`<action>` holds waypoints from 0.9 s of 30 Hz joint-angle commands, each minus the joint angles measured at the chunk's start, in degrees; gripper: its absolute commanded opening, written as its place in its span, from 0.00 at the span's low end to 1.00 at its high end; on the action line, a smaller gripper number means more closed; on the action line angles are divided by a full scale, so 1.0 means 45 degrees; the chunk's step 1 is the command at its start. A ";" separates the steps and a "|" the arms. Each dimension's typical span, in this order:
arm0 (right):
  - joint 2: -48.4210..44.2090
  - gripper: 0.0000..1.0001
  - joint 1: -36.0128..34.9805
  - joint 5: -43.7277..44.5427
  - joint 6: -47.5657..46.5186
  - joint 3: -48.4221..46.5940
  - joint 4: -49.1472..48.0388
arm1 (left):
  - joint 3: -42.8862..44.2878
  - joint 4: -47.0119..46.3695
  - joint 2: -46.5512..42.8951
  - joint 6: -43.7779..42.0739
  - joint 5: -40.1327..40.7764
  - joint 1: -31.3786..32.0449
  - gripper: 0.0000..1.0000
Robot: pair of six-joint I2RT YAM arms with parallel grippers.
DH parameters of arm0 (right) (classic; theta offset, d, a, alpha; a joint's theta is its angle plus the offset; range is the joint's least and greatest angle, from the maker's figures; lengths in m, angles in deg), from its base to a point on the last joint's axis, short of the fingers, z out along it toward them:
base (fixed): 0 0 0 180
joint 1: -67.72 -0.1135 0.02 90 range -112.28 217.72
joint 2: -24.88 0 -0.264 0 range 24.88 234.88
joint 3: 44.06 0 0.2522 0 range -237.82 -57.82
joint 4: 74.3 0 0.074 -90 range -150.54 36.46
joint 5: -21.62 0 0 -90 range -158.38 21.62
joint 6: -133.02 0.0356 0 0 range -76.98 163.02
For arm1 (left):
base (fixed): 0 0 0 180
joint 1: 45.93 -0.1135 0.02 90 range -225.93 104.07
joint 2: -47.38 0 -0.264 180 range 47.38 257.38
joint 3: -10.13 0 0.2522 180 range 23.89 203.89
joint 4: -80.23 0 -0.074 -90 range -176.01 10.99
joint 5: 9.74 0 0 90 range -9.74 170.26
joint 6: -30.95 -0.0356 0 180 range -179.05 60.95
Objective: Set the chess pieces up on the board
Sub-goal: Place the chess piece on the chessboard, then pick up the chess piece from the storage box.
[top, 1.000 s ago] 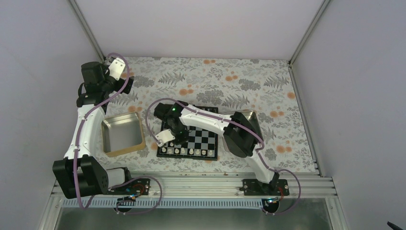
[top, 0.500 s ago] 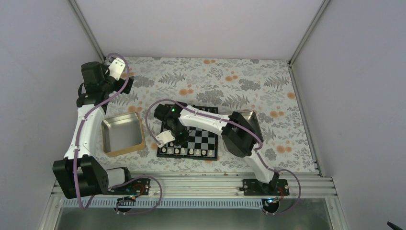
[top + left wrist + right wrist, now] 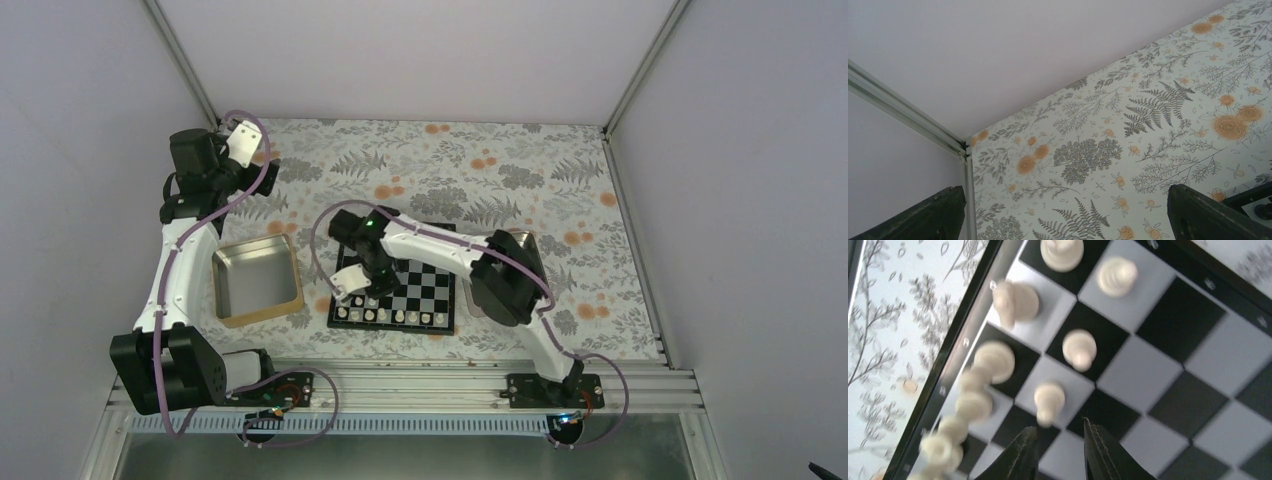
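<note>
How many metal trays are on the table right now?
2: a tray left of the board, another tray right of it, partly under the right arm.

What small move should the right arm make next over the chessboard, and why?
Probably lift the right gripper straight up. Its jaws are parted with nothing between them, and a small cream pawn stands free on the black-and-silver chequered chessboard just beyond the fingertips. Other cream pieces crowd close, so a sideways exit risks toppling them.
</note>
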State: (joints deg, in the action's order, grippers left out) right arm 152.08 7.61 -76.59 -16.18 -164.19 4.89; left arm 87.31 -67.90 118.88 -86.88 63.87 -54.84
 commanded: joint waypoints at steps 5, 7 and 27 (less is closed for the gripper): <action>-0.4341 0.29 0.1986 0.0245 0.0400 0.1645 0.0917 | 0.0174 -0.0088 -0.0274 -0.0024 -0.0186 -0.0091 1.00; -0.5173 0.30 0.2804 0.0169 0.0369 0.2136 0.1106 | 0.0184 -0.0079 -0.0275 -0.0044 -0.0200 -0.0081 1.00; -0.7162 0.32 0.9357 0.1323 -0.0526 0.8338 -0.2328 | 0.0321 -0.0026 -0.0179 0.0004 0.0026 -0.0145 1.00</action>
State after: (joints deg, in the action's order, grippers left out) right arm 119.66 48.89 -71.76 -17.73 -129.13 0.17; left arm 87.31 -67.88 118.55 -86.88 64.09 -55.19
